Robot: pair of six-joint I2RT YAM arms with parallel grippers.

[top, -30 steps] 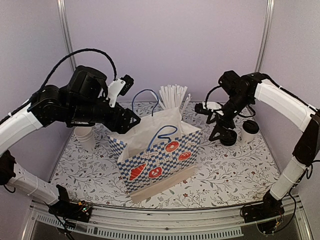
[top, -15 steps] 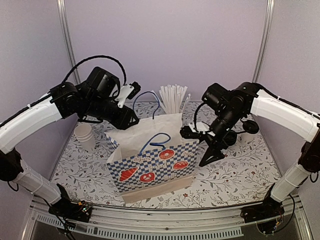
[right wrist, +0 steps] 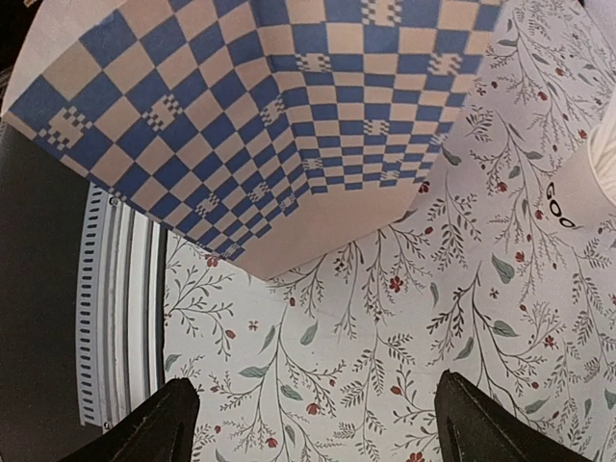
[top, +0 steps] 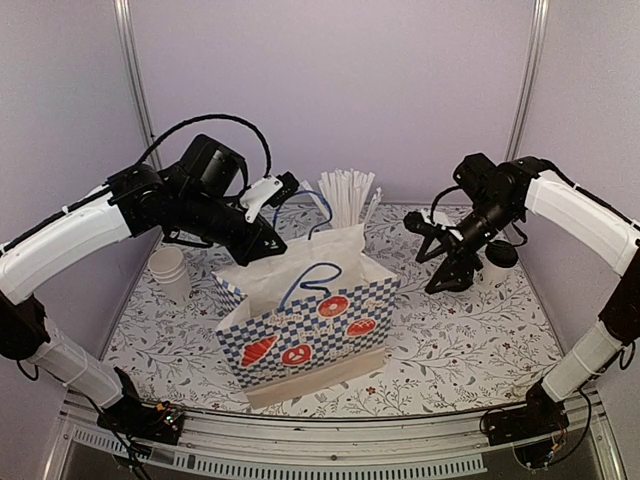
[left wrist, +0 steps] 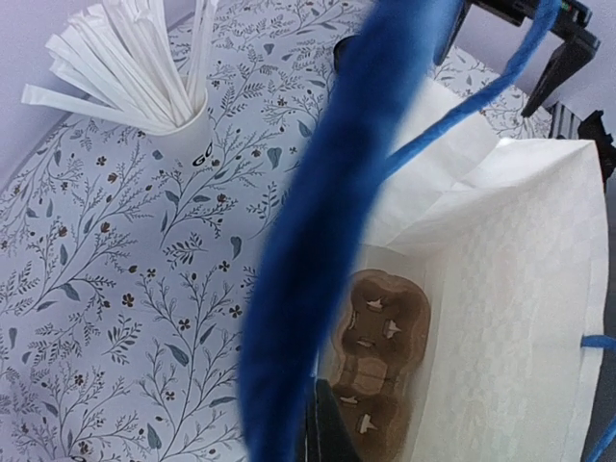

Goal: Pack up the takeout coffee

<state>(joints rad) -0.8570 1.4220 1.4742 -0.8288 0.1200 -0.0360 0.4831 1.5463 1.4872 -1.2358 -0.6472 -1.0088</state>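
Meanwhile, the left gripper (top: 288, 184) pinches the rim of the checkered paper bag (top: 300, 320) (a brown cup carrier (left wrist: 380, 356) lies inside). The lidded takeout coffee (top: 498, 258) stands on the table (top: 480, 330) just beside the right gripper (top: 435, 255), its fingers spread. A white cup (left wrist: 197, 144) holds straws (left wrist: 125, 58).

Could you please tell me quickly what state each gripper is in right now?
Left gripper: shut on the bag's paper rim.
Right gripper: open, holding nothing.

bag (top: 305, 320) centre, takeout coffee (top: 500, 256) right, carrier (left wrist: 380, 332) seemingly inside bag
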